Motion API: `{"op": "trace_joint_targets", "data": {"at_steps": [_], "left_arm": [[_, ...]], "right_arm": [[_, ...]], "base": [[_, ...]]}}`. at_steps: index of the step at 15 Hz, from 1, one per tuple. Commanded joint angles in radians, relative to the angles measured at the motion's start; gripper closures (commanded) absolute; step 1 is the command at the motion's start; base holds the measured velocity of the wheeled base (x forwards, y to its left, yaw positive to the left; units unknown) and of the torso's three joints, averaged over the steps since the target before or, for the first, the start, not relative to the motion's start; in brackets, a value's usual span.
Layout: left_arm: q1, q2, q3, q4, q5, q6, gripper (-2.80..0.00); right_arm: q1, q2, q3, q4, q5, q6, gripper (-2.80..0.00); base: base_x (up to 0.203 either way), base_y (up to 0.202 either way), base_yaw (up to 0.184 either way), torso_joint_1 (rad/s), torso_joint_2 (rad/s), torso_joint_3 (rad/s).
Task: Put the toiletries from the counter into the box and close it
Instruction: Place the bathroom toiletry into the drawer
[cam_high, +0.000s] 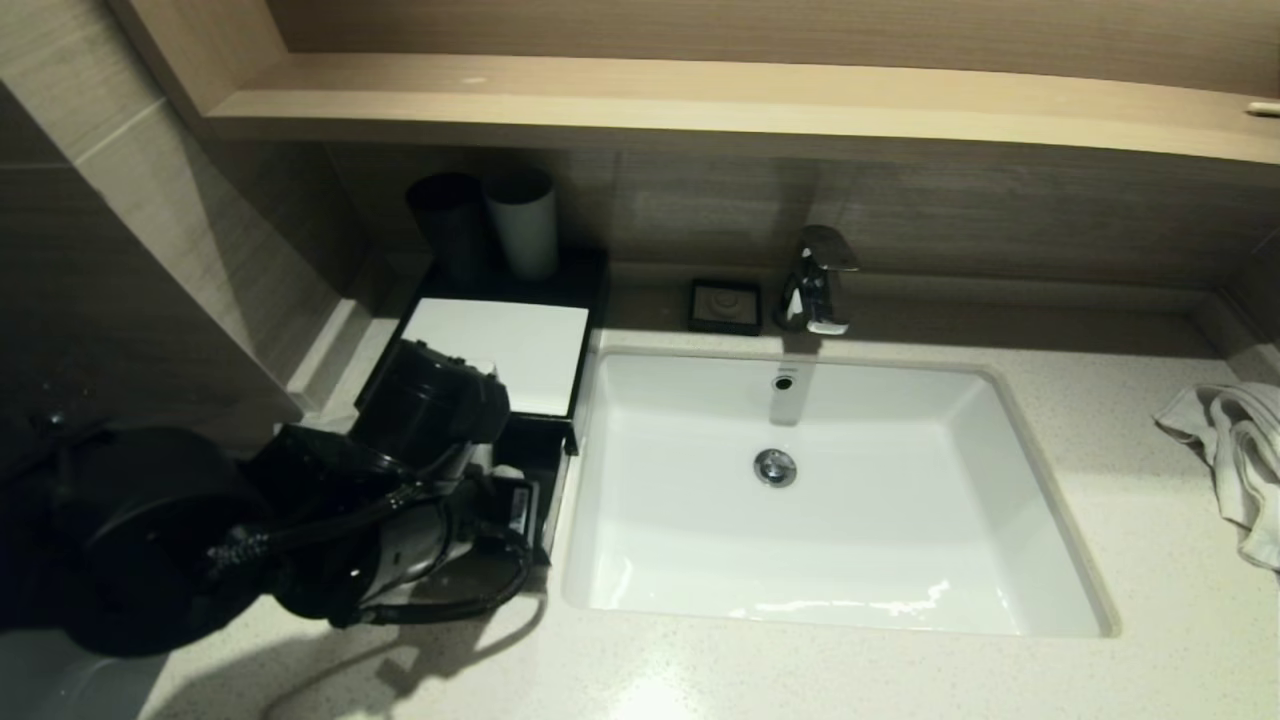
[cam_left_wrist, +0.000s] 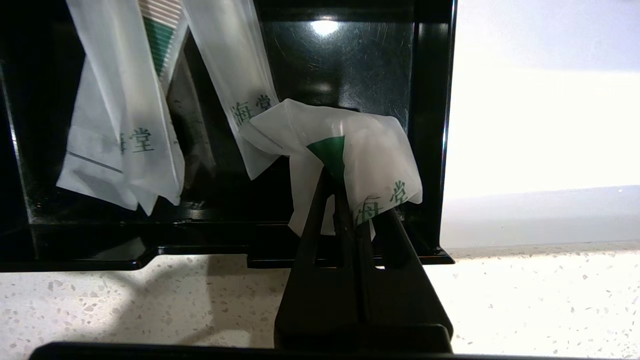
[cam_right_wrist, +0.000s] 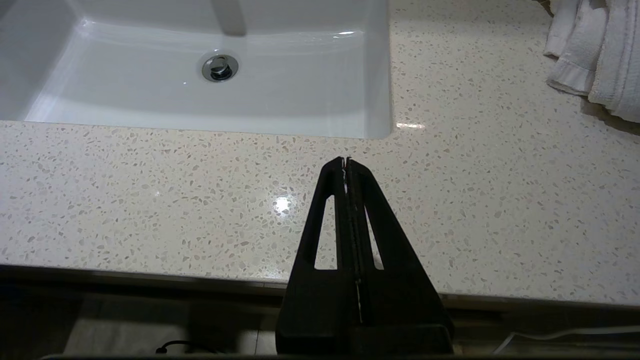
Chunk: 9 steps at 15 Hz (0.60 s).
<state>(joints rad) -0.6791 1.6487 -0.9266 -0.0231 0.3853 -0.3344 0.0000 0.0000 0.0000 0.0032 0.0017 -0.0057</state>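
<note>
A pale speckled counter is running under a light wooden shelf, with a white basin sunk into it. Two cups are standing behind the box, one towel is lying at the far right. The box's drawer is standing pulled out, holding three packets. The left gripper is pinching a fourth, crumpled packet over the drawer, fingers tight together. The right gripper is hanging closed and empty above the counter's front edge.
</note>
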Motion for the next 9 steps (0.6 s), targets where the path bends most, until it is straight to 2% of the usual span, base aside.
{"op": "trace_joint_targets", "data": {"at_steps": [1,9], "left_arm": [[-0.005,0.032,-0.003,0.0,0.003,-0.009,0.0],[-0.004,0.08,-0.076,0.02,0.004,-0.011,0.0]], "right_arm": [[0.0,0.0,0.0,0.0,0.0,0.0,0.0],[0.0,0.0,0.0,0.0,0.0,0.0,0.0]], "base": [[0.0,0.0,0.0,0.0,0.0,0.0],[0.0,0.0,0.0,0.0,0.0,0.0]]}}
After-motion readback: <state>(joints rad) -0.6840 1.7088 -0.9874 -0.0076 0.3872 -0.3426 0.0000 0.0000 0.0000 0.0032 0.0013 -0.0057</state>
